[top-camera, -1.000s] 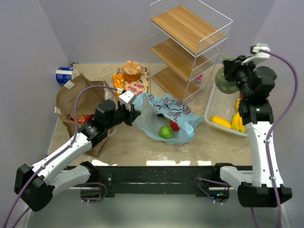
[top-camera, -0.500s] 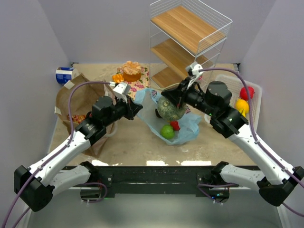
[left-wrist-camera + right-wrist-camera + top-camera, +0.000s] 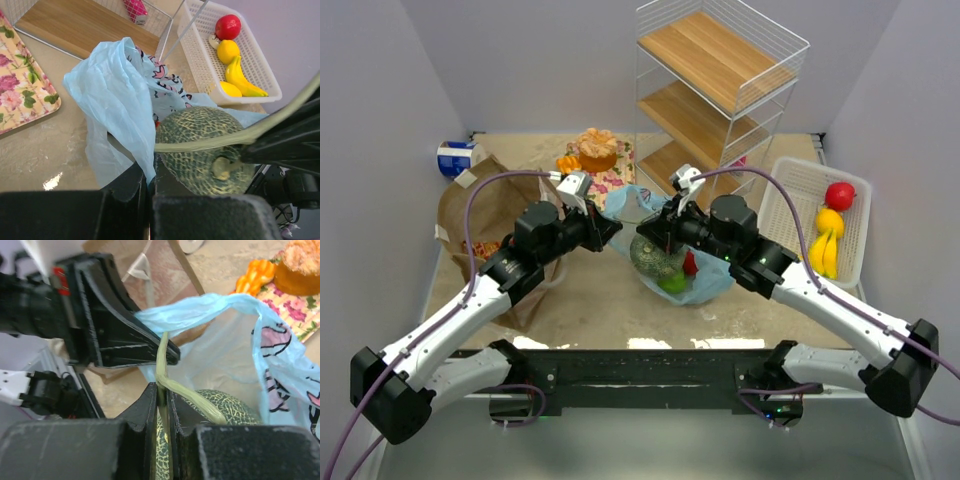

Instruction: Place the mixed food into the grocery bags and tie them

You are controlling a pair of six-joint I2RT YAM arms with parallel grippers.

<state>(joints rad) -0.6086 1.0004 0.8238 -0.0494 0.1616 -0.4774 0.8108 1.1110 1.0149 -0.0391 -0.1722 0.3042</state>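
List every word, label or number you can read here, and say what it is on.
No text is readable in any view.
Blue drink can: print too small to read.
Pink packet on the wire shelf: blurred, unreadable.
Light-blue bag: pink and dark pattern, no legible words.

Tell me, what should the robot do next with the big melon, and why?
Probably lower the melon a bit, then let go. The right gripper pinches its stem, so it hangs at the mouth of the blue bag, and the left gripper holds that bag open by its edge.
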